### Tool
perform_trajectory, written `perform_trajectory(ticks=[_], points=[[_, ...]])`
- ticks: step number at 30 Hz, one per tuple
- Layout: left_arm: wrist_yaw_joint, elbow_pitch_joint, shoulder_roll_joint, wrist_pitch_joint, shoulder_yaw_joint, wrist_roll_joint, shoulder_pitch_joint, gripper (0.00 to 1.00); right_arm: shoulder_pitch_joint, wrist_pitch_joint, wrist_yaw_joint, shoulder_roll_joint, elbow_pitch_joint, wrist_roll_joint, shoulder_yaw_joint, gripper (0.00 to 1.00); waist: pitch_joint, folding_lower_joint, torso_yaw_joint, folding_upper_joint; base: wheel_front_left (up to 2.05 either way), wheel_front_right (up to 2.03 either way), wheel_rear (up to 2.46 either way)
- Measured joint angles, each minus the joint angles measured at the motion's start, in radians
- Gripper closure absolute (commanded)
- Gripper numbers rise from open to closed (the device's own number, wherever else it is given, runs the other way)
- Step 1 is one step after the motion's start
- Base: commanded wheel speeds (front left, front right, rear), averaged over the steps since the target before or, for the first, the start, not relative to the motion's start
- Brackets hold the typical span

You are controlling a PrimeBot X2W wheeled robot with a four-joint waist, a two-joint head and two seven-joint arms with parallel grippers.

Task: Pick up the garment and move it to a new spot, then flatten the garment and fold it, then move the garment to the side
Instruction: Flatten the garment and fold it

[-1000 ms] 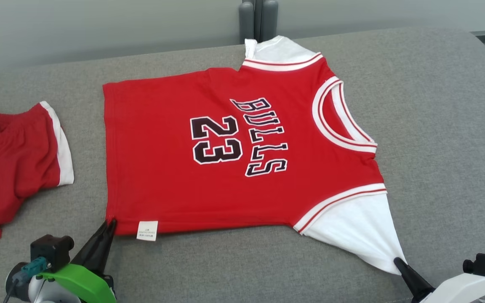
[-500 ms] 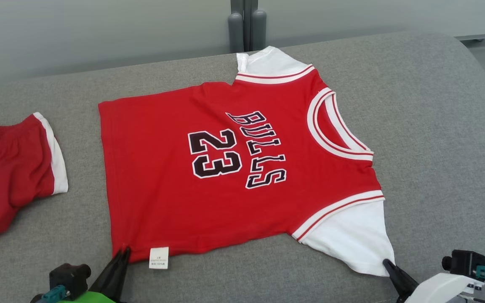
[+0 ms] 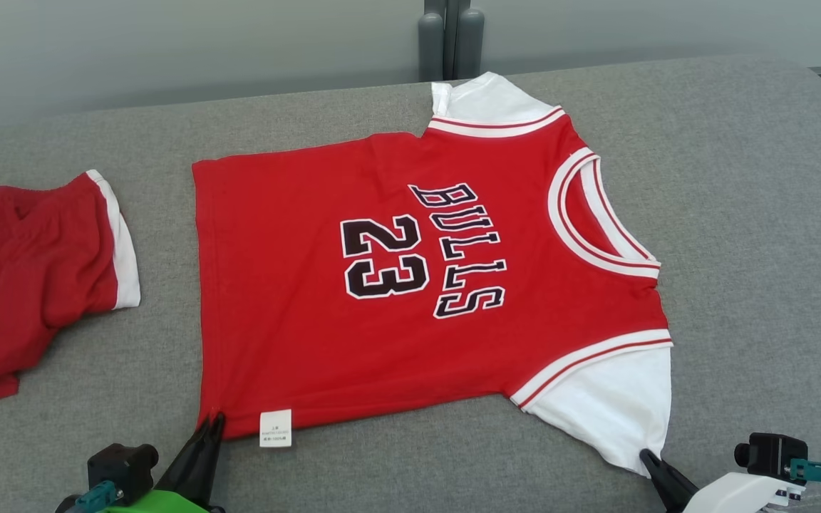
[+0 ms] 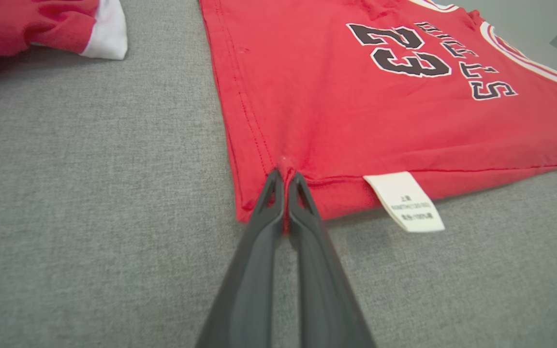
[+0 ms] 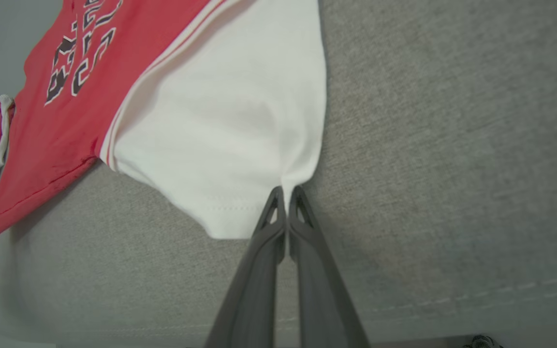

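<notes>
Bulls jersey [image 3: 382,285]: your left gripper [image 3: 214,419] clamps the lower-left hem corner [image 4: 252,203], right gripper [image 3: 647,456] the white sleeve [image 3: 610,399]; uneven pulling may slip either.

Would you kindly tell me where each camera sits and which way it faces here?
Head: high, facing forward and down at the jersey on the cushion; left tool and right tool at the bottom.
Left wrist: low, facing along the left tool, which pinches the jersey's corner.
Right wrist: low, facing along the right tool, which pinches the sleeve.
Head and left wrist share the label.
</notes>
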Motion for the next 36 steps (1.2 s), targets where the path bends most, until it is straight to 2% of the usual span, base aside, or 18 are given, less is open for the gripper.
perform_trajectory(ticks=[8,11,16,21,23,24,25,26,27,28,29,30,33,36], points=[[-0.001,0.016,-0.002,0.000,0.007,0.016,0.007,0.94,0.000,0.001,0.000,-0.050,0.029,-0.062,0.015,1.00,0.003,0.0000,-0.001,0.0000,0.00,0.00,0.00],[-0.002,0.022,-0.003,0.000,0.007,0.016,0.009,0.86,-0.001,0.001,-0.001,-0.051,0.035,-0.063,0.013,1.00,0.005,0.0000,-0.003,0.0000,0.00,0.00,0.00],[-0.010,0.040,-0.006,0.000,0.017,0.023,0.013,0.89,-0.009,0.002,-0.002,-0.057,0.048,-0.086,0.018,1.00,0.007,0.0000,-0.009,0.0000,0.00,0.00,0.00],[-0.011,0.047,-0.011,0.000,0.024,0.024,0.019,0.82,-0.021,0.002,-0.009,-0.057,0.060,-0.115,0.029,1.00,0.006,0.0000,-0.011,0.0000,0.00,0.00,0.00],[-0.011,0.052,-0.016,0.000,0.028,0.027,0.019,0.66,-0.026,0.002,-0.010,-0.058,0.063,-0.128,0.035,0.16,0.006,0.0000,-0.012,0.0000,0.00,0.00,0.00],[-0.011,0.056,-0.016,0.000,0.030,0.029,0.020,0.60,-0.029,0.002,-0.010,-0.058,0.065,-0.132,0.037,0.00,0.005,0.0000,-0.012,0.0000,0.00,0.00,0.00],[-0.011,0.063,-0.016,0.000,0.031,0.031,0.020,0.56,-0.031,0.002,-0.010,-0.058,0.069,-0.133,0.040,0.00,0.005,0.0000,-0.012,0.0000,0.00,0.00,0.00],[-0.011,0.079,-0.018,0.000,0.033,0.032,0.021,0.38,-0.040,0.001,-0.010,-0.053,0.070,-0.139,0.047,0.00,0.004,0.0000,-0.012,0.0000,0.00,0.00,0.00],[-0.015,0.083,-0.020,0.000,0.034,0.032,0.024,0.25,-0.041,0.000,-0.010,-0.046,0.070,-0.140,0.049,0.00,0.003,0.0000,-0.011,0.0000,0.00,0.00,0.00],[-0.017,0.085,-0.021,0.000,0.034,0.032,0.025,0.20,-0.041,0.000,-0.010,-0.046,0.070,-0.140,0.049,0.00,0.002,0.0000,-0.011,0.0000,0.00,0.00,0.00],[-0.018,0.087,-0.022,0.000,0.035,0.032,0.027,0.15,-0.043,0.000,-0.010,-0.046,0.070,-0.140,0.049,0.00,0.001,0.0000,-0.011,0.0000,0.00,0.00,0.00],[-0.018,0.090,-0.024,0.000,0.037,0.032,0.028,0.15,-0.043,0.000,-0.010,-0.046,0.071,-0.140,0.049,0.00,0.000,0.0000,-0.011,0.0000,0.00,0.00,0.00],[-0.018,0.095,-0.026,0.000,0.041,0.032,0.029,0.00,-0.043,0.000,-0.010,-0.046,0.072,-0.145,0.049,0.00,-0.002,0.0000,-0.010,0.0000,0.00,0.00,0.00],[-0.018,0.096,-0.027,0.000,0.056,0.032,0.035,0.00,-0.040,-0.005,-0.011,-0.048,0.075,-0.149,0.048,0.00,-0.008,0.0000,-0.010,0.0000,0.00,0.00,0.00]])
